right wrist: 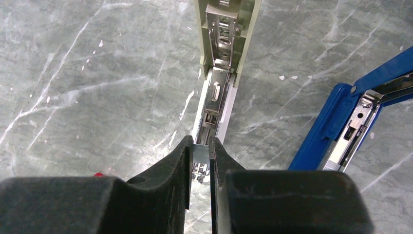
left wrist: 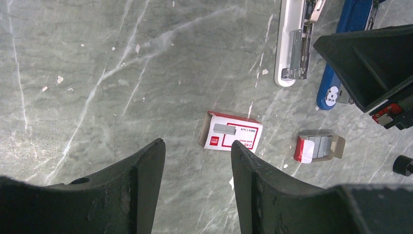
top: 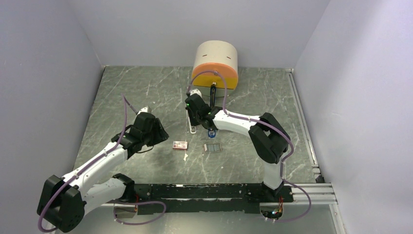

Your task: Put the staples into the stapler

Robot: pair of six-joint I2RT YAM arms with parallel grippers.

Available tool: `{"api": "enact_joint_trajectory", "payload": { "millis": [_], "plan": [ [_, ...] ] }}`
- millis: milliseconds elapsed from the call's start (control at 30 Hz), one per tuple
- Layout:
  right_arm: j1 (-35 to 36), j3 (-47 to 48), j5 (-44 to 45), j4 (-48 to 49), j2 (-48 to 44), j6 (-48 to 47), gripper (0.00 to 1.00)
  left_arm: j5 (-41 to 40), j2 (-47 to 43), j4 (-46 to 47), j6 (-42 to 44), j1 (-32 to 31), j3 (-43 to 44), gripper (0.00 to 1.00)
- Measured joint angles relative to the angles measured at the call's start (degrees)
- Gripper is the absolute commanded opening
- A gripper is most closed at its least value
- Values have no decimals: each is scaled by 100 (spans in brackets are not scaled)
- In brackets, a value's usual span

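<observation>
My right gripper (right wrist: 200, 144) is shut on a short silvery strip of staples (right wrist: 201, 152). It holds the strip just over the open metal channel of the white stapler (right wrist: 217, 92), which lies open on the table. In the top view the right gripper (top: 195, 122) is over that stapler (top: 192, 128). More staples lie in a small open tray (left wrist: 319, 147), also in the top view (top: 212, 147). My left gripper (left wrist: 197, 151) is open and empty above the table, just short of the red-and-white box (left wrist: 231, 132); in the top view it (top: 159, 131) is left of the box (top: 179, 145).
A blue stapler (right wrist: 348, 124) lies open right of the white one, close to my right gripper (left wrist: 370, 63). A beige and orange cylinder (top: 215, 66) stands at the back. Grey walls close the table on three sides.
</observation>
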Motion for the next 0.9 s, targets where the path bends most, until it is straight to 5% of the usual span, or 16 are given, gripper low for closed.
{"api": "enact_joint_trajectory", "payload": {
  "millis": [900],
  "plan": [
    [26,31,7,-33,151,81,18,0,0,0,0,20,-7,57]
  ]
}}
